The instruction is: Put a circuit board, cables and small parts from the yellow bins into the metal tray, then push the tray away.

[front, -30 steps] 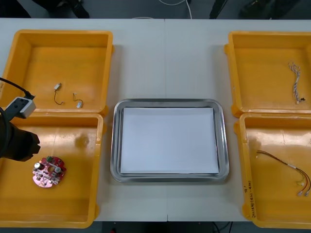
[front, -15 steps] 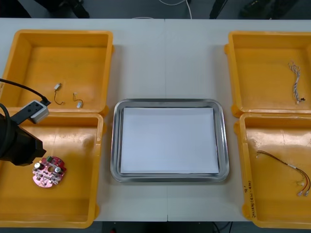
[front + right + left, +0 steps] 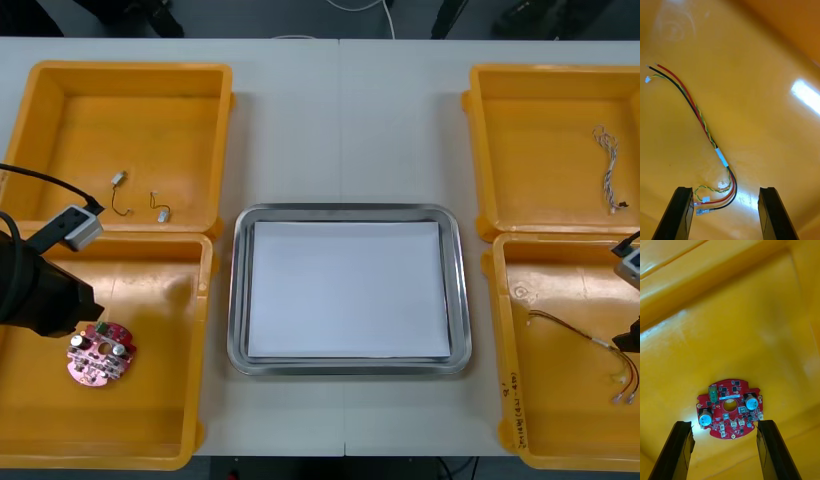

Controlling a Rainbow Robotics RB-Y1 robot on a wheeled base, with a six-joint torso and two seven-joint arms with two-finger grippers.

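Since both grippers stand released above their targets, this reads as the approach before two first picks. The left gripper [image 3: 724,422] hangs over the near-left yellow bin [image 3: 150,420] with its fingers spread above the round red circuit board [image 3: 730,414]. The board lies flat on the bin floor, component side up. The spread is narrower than the board, so a descent could not bracket its rim.

The right gripper [image 3: 726,188] is also wide apart, over the near-right yellow bin [image 3: 560,420]. There the red and yellow cable [image 3: 701,120] lies loose on the floor, its connector end curling between the two fingers and the rest trailing away from them. Aiming at that bunched end makes sense: several strands gather there, so one pinch is likelier to catch them all.

The metal tray [image 3: 237,290] sits on the tabletop [image 3: 340,120] between the bins, white inside with nothing in it yet, placed where either arm can drop into it. Two short wires with small connectors lie untouched in the far-left yellow bin [image 3: 60,110], and a twisted blue and white cable [image 3: 608,165] in the far-right yellow bin [image 3: 540,130].
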